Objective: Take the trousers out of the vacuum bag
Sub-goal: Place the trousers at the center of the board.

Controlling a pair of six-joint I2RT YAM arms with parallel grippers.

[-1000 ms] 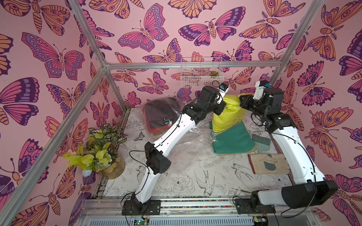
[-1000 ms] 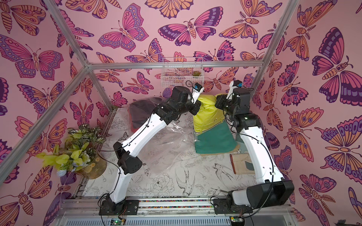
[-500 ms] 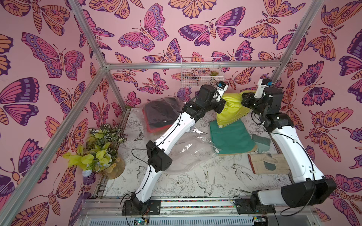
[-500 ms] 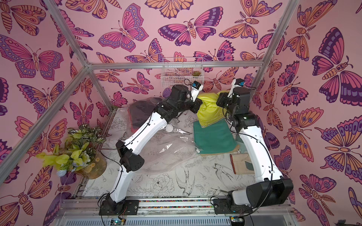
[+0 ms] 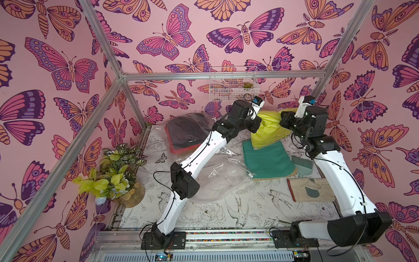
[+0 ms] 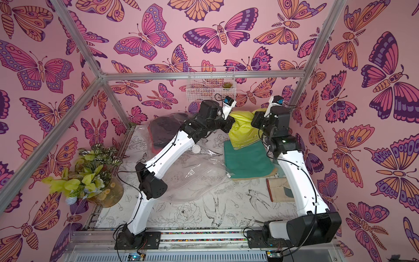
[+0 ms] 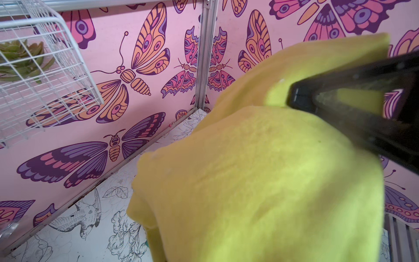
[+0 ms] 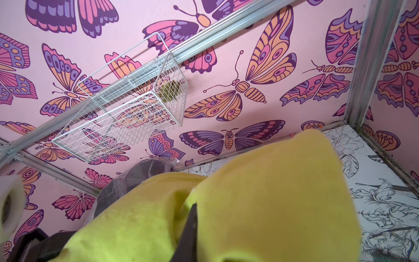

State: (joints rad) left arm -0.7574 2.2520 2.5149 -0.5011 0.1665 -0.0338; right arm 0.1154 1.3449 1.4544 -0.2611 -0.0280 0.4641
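Observation:
Yellow trousers [image 5: 269, 129] [image 6: 243, 130] hang bunched in the air at the back right. My left gripper [image 5: 260, 118] is shut on one end of them and my right gripper [image 5: 282, 119] on the other. In the wrist views the yellow cloth [image 7: 272, 181] [image 8: 260, 192] covers the jaws, and one black finger [image 8: 190, 226] shows in a fold. Below lie teal green trousers [image 5: 265, 158] on a tan pair [image 5: 272, 178]. The clear vacuum bag [image 5: 217, 179] sprawls mid-table, its white valve cap [image 6: 195, 148] visible. It holds black trousers [image 5: 188, 129] over red ones [image 5: 181, 150] at the back left.
Pale work gloves [image 5: 310, 186] and a grey brush-like item [image 5: 302, 162] lie by the right arm. A potted plant [image 5: 113, 177] stands at the left edge. A white wire basket [image 5: 233, 84] hangs on the back wall just above both grippers.
Both grippers have carried the yellow trousers a little to the right, uncovering more of the teal pair. The loose bag has settled flatter on the table.

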